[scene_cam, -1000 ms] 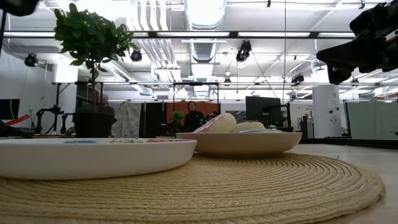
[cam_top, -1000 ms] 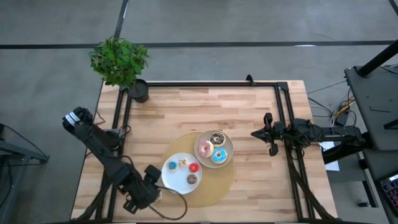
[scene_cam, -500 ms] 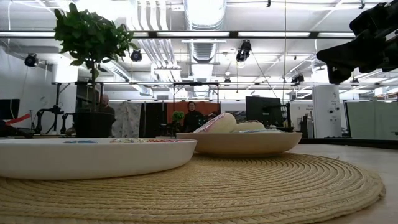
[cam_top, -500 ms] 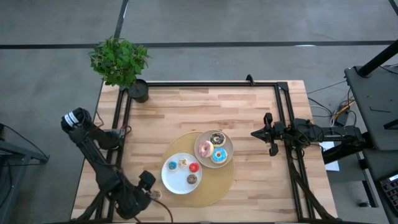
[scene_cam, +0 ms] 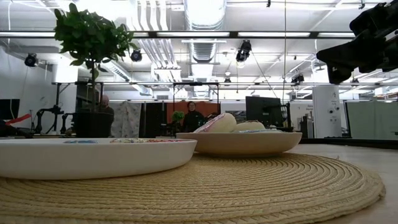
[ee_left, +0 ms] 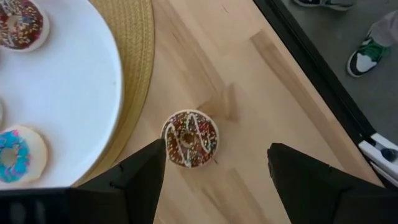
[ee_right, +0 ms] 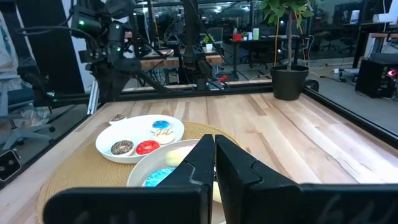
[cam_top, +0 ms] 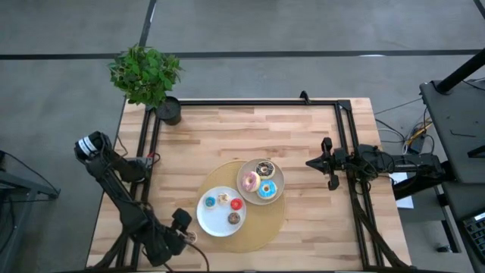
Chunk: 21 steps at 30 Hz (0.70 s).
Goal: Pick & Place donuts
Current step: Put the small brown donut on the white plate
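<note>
Left arm: reaches to the table's near-left corner; left gripper (cam_top: 184,236) low, fingers spread wide.
Right arm: waits at right edge; right gripper (cam_top: 311,162) fingers pressed together.

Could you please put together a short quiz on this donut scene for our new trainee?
1. True or false: the right gripper is open.
2. The chocolate mini donut below the left gripper lies on: A) the white plate, B) the bare table, C) the beige plate.
3. How many donuts sit on the beige plate?

Key: 1. False, it is shut. 2. B, just off the mat. 3. Three.
</note>
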Tool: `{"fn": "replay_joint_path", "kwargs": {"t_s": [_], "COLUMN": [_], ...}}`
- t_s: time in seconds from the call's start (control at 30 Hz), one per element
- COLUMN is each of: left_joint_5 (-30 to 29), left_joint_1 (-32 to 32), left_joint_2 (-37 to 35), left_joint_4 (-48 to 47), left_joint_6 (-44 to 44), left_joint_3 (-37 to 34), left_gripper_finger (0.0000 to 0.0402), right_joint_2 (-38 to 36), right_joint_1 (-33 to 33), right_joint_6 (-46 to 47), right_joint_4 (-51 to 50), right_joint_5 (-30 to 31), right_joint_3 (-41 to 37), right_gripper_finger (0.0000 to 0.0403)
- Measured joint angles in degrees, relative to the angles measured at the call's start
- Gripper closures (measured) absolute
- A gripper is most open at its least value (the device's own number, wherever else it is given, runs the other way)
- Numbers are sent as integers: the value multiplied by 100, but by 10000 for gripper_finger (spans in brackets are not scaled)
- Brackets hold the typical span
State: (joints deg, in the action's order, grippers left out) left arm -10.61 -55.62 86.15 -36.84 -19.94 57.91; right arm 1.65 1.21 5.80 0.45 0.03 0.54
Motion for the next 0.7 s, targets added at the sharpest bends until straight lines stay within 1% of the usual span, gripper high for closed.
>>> {"fn": "replay_joint_path", "kwargs": {"t_s": [0.13, 0.33, 0.7], "left_joint_5": [0, 0, 0], "left_joint_1": [0, 54, 332], "left_joint_2": [2, 7, 7], "left_joint_4": [310, 503, 537], "left_joint_6": [-66, -193, -306], "left_joint_3": [-172, -372, -319], "left_gripper_finger": [149, 149, 149], "right_joint_2": [0, 0, 0], "right_joint_1": [-2, -1, -2], "right_joint_6": [-24, -23, 0], "right_joint_4": [1, 1, 1], "right_joint_5": [2, 1, 1], "right_joint_3": [0, 0, 0], "right_gripper_finger": [394, 394, 394]}}
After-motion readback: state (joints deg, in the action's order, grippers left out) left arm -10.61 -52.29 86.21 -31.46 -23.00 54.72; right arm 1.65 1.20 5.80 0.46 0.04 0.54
